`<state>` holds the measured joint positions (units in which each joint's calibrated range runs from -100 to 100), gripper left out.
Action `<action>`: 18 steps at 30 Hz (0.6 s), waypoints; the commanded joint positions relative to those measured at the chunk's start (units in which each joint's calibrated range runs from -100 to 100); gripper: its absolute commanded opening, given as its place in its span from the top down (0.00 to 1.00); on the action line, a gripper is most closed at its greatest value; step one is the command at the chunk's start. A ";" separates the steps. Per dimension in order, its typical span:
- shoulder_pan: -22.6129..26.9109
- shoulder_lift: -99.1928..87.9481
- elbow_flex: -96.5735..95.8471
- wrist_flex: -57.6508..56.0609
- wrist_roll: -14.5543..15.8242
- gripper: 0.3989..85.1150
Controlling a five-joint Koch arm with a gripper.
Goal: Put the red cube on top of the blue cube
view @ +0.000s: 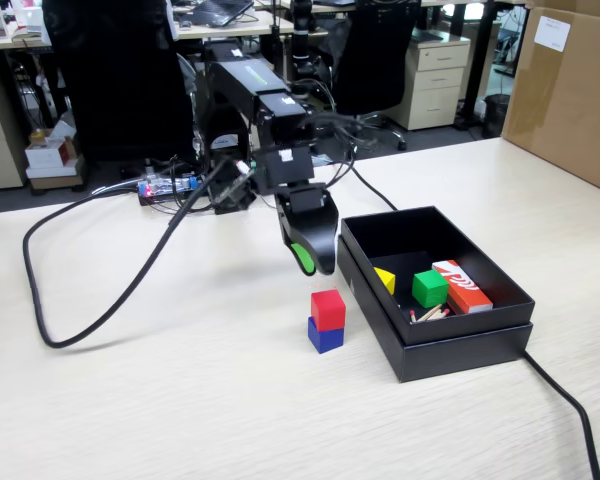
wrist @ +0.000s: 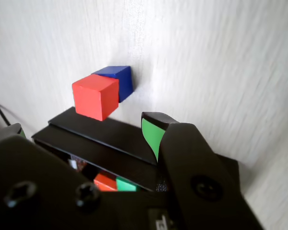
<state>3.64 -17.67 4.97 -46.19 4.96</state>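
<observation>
Red cube (view: 328, 308) sits on top of the blue cube (view: 325, 335), on the pale wood worktop (view: 180, 400), just left of the black box (view: 435, 330) in the fixed view. The stack is a bit offset: red is twisted and shifted against blue, and the wrist view shows it too, red cube (wrist: 95, 98) overhanging blue cube (wrist: 119, 80).

Your hand (view: 310, 262) hangs above the stack and a little to the left of it in the fixed view, clear of both cubes, tips pointing down. It holds nothing. In the wrist view the hand (wrist: 84, 132) stands spread: one green-padded finger (wrist: 151, 134) at centre, the other only a sliver at the left edge (wrist: 17, 130), a clear gap between them.

Inside the black box: a green cube (view: 430, 288), a yellow block (view: 384, 280), a red-orange box with white lettering (view: 463, 286), and some small sticks (view: 429, 314), too small to identify.

A black cable (view: 100, 310) loops across the worktop left of the arm; another runs off from the box's right corner (view: 570, 410).
</observation>
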 commanded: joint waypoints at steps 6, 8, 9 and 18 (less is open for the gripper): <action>-0.93 -26.45 -12.86 2.08 -4.88 0.42; -1.42 -31.38 -17.67 2.08 -5.86 0.42; -1.51 -33.79 -20.12 2.17 -6.11 0.42; -2.00 -56.51 -42.51 3.47 -5.57 0.41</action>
<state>1.78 -66.86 -36.10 -45.57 -0.90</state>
